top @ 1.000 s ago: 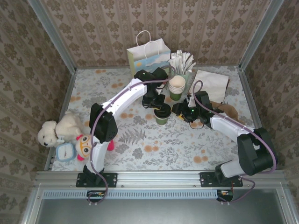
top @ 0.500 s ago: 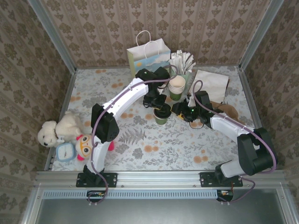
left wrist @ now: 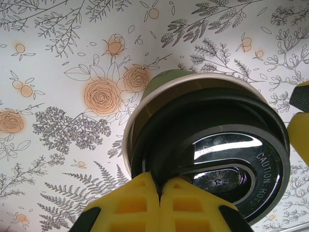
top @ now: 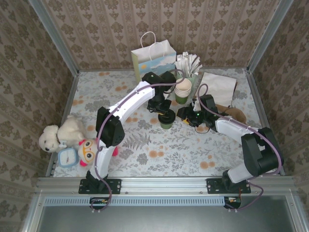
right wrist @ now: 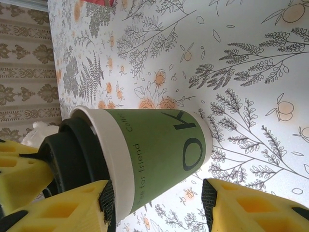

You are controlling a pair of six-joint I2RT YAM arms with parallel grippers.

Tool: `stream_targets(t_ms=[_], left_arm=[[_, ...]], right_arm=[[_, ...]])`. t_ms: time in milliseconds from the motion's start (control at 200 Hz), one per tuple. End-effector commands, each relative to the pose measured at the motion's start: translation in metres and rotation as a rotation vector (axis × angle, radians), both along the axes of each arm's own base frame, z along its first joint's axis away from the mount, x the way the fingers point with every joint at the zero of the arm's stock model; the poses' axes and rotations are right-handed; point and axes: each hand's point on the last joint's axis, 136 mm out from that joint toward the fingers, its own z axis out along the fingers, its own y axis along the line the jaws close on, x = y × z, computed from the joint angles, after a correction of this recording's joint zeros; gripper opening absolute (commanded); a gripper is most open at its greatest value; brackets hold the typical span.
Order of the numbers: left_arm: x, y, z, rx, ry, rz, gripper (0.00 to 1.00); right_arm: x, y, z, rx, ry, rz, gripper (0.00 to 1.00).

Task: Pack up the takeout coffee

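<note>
From above, the takeout coffee [top: 167, 119] is standing directly beneath the left claw [top: 164, 110] and just ahead of the right claw [top: 182, 114], which is reaching in from the side. That overhead view is hiding the fingers.

The left wrist camera is showing the left claw [left wrist: 158, 203] clenched, its yellow tips pressed together with nothing between them and sitting at the near edge of the black lid [left wrist: 217, 150]. The cup's cream rim is peeking out along one side of the lid. One of the right claw's yellow fingers [left wrist: 300, 121] is showing at the frame's edge.

The right wrist camera is showing the right claw [right wrist: 155, 193] released, its fingers about half open. The cup's green lettered side [right wrist: 154, 150] is lying just beyond the gap between them, not gripped.

The counter [top: 145, 150] is wearing a pale floral cloth, and patterned walls [top: 96, 29] are closing in three sides. Beyond the left claw, a gift bag [top: 153, 58] and a stack of lidless cups [top: 183, 89] are standing, and plush toys [top: 58, 135] are lying far off to its side.

The coffee is standing upright, its long axis vertical and its lid pointing up into the left claw.
</note>
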Motion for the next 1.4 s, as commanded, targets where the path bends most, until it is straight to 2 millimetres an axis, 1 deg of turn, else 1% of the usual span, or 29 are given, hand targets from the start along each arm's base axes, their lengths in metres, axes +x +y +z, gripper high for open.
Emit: stream_targets(t_ms=[0,130,230,365,465,585,705,820,965,1045,1130,1290,1395], left_arm=[[0.002,0.003,0.002,0.021,-0.009,-0.014,0.02],[0.007,-0.001,0.008,-0.010,-0.036,-0.007,0.02],[0.010,-0.001,0.009,-0.027,-0.044,0.000,0.02],[0.012,0.000,0.005,-0.028,-0.037,0.007,0.02],[0.013,0.002,0.004,-0.027,-0.039,0.014,0.02],[0.013,0.003,0.002,-0.028,-0.038,0.015,0.02],[0.011,0.006,-0.002,-0.011,-0.028,0.013,0.02],[0.010,0.008,-0.001,-0.007,-0.025,0.010,0.02],[0.009,0.010,-0.007,0.005,-0.015,0.010,0.02],[0.007,0.011,-0.013,0.009,-0.002,0.006,0.02],[0.005,0.012,-0.021,0.014,0.017,0.012,0.02],[0.002,0.018,-0.027,0.031,0.032,0.019,0.02],[0.001,0.020,-0.033,0.040,0.041,0.020,0.02]], right_arm=[[0.003,0.004,0.005,0.022,-0.001,0.004,0.54],[0.005,0.006,0.014,0.029,-0.029,0.010,0.54],[0.005,0.006,0.017,0.027,-0.037,0.011,0.54],[0.005,0.007,0.016,0.034,-0.035,0.018,0.54],[0.006,0.011,0.023,0.053,-0.056,0.026,0.54],[0.007,0.007,0.028,0.041,-0.074,0.004,0.55],[0.007,0.006,0.026,0.032,-0.075,0.003,0.56],[0.004,0.012,0.022,0.045,-0.059,0.025,0.56],[0.005,0.017,0.015,0.038,-0.036,0.036,0.55],[0.004,0.017,0.007,0.020,-0.008,0.034,0.54],[0.001,0.014,-0.007,-0.012,0.042,0.030,0.53],[-0.008,0.009,-0.028,-0.047,0.103,0.024,0.51],[-0.012,0.004,-0.035,-0.062,0.121,0.008,0.51]])
